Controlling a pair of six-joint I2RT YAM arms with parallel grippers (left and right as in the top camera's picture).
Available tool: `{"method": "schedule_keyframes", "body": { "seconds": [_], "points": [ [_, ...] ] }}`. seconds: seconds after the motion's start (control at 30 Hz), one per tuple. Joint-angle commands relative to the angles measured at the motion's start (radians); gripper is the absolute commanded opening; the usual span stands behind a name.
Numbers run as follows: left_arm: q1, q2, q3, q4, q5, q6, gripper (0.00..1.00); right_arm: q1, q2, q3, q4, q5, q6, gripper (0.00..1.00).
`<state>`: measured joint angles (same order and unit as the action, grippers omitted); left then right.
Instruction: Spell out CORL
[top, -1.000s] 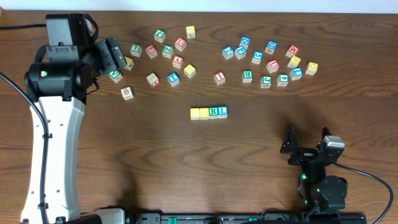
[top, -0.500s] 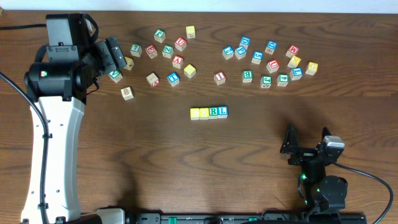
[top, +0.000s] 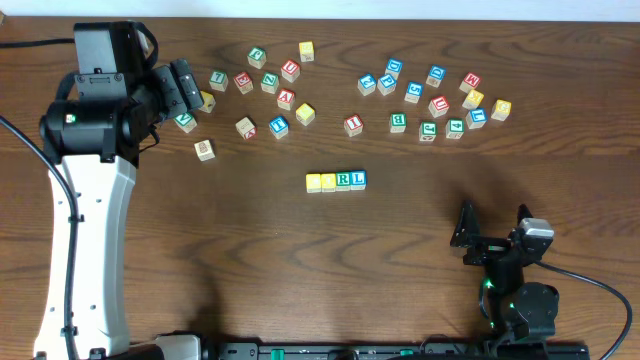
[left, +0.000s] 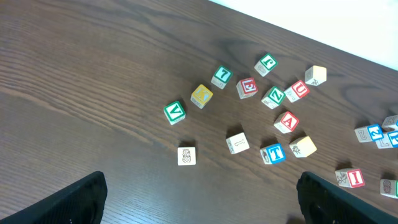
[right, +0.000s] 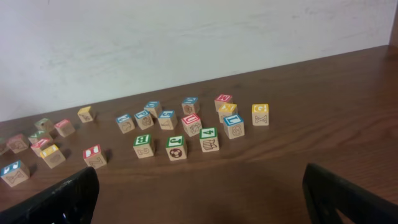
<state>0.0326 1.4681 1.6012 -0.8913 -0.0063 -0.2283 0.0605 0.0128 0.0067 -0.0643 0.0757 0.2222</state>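
Nothing had moved. The CORL cubes (top: 336, 180) sat touching in a row mid-tabletop (top: 250, 260), the word seemingly done; left fingers (left: 81, 196) and right fingers (right: 68, 196) stood spread and empty, well apart from them.

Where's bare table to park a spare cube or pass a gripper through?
Bare wood: the whole near strip between the four-cube row and the right gripper, and left of the row up to the left arm. Crowded: the far band, left cluster and right cluster, with only a narrow gap between.
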Motion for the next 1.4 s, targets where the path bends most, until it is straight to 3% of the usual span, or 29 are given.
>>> {"method": "schedule_keyframes", "body": {
  "seconds": [0.0,0.2,0.37,0.63,0.93,1.17,1.37],
  "points": [
    [0.004,-0.004,0.018,-0.012,-0.013,0.011,0.96,0.000,-0.007,-0.001,-0.005,-0.006,-0.014,0.99],
    [0.003,-0.075,-0.035,-0.020,-0.013,0.010,0.96,0.000,-0.007,-0.001,-0.005,-0.006,-0.014,0.99],
    [0.004,-0.182,-0.152,0.071,-0.013,0.011,0.96,0.000,-0.007,-0.001,-0.005,-0.006,-0.014,0.99],
    [0.004,-0.431,-0.519,0.436,-0.014,0.109,0.96,0.000,-0.007,-0.001,-0.005,-0.006,-0.014,0.99],
    [0.019,-0.756,-0.998,0.772,-0.014,0.113,0.96,0.000,-0.007,-0.001,-0.005,-0.006,-0.014,0.99],
    [0.020,-1.011,-1.280,0.903,-0.026,0.131,0.96,0.000,-0.007,-0.001,-0.005,-0.006,-0.014,0.99],
    [0.022,-1.220,-1.445,0.924,-0.033,0.132,0.96,0.000,-0.007,-0.001,-0.005,-0.006,-0.014,0.99]
  ]
}}
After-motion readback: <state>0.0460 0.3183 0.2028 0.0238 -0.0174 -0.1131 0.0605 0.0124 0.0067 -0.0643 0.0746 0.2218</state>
